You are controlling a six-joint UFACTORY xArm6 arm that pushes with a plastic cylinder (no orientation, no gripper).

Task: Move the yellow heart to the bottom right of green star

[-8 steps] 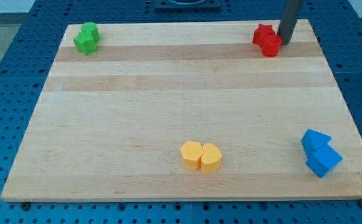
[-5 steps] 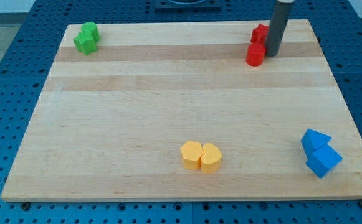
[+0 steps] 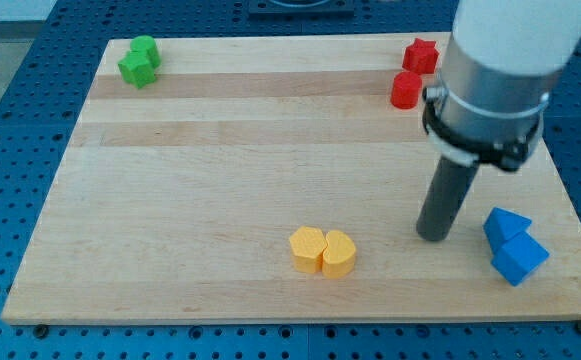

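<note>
The yellow heart (image 3: pixel 338 254) lies near the view's bottom middle of the wooden board (image 3: pixel 250 170), touching a yellow block (image 3: pixel 307 248) on its left. The green star (image 3: pixel 136 69) sits at the top left corner, touching another green block (image 3: pixel 146 48). My tip (image 3: pixel 433 236) rests on the board to the right of the yellow heart, about a hundred pixels away, and just left of the blue blocks. It touches no block.
Two blue blocks (image 3: pixel 511 243) sit at the bottom right, touching each other. A red star (image 3: pixel 421 54) and a red cylinder (image 3: pixel 406 90) sit at the top right. The arm's white body (image 3: pixel 505 60) covers the board's upper right edge.
My tip has moved from the red blocks at the top right down to the lower right, beside the blue blocks. The red cylinder was pushed left and down, away from the red star.
</note>
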